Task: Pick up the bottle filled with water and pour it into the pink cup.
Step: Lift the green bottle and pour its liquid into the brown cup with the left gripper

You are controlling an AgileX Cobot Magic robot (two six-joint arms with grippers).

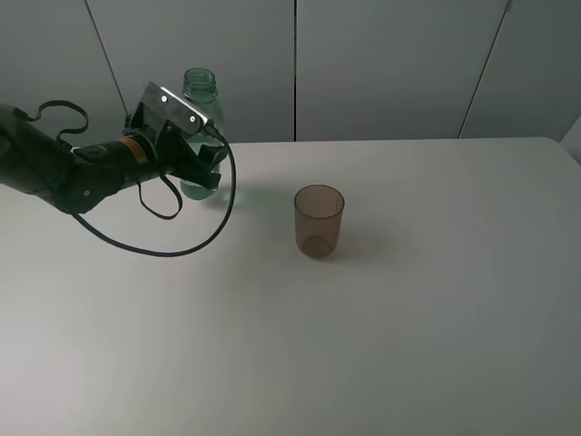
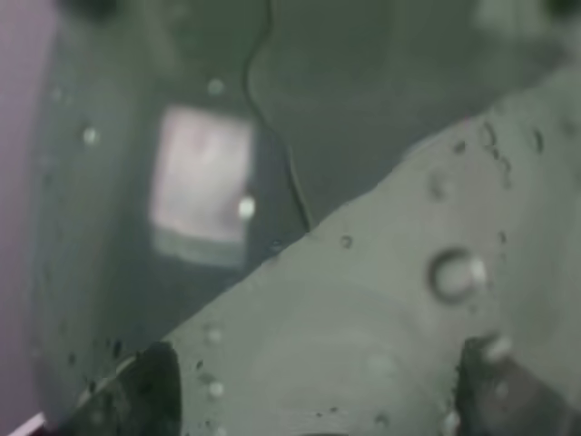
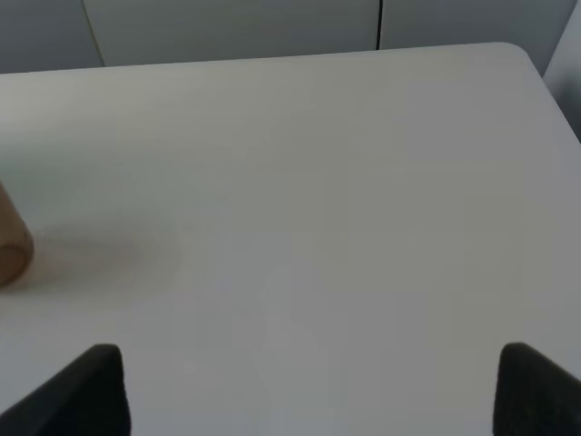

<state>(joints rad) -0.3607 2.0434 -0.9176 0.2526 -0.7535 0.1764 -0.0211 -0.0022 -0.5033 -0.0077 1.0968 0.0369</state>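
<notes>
**Grasp on bottle made; lift and pour to come**

Far left, high view: left gripper [image 1: 207,169] round the lower body of the bottle [image 1: 201,94], one finger either side. In the left wrist view, fills the whole span between the two dark fingertips [image 2: 136,392]; jaws set to bottle width, reads as a firm hold. Stands upright near the back edge of the table [image 1: 436,318], neck open, no cap. Looks seated on the surface or barely clear of it; cannot tell which. Droplets on the green wall and a slanting water line inside, seen close up.

Centre: cup [image 1: 319,219], upright, mouth up, well apart from the bottle and to its right. No liquid seen in it.

Right: right gripper [image 3: 313,392] seen only in its own wrist view. Fingertips far apart, nothing between them, bare table below, a sliver of the cup at the frame edge. Idle by the look of it.

Step in hand, as judged: pick-up, grip closed, lift not clearly begun.

Next move calls for: straight lift without squeezing the soft wall, carry rightward to above the cup, neck over the rim, then a slow tilt. Open neck, so no early tipping.

Count: one bottle, one cup, two grippers, one table.
</notes>
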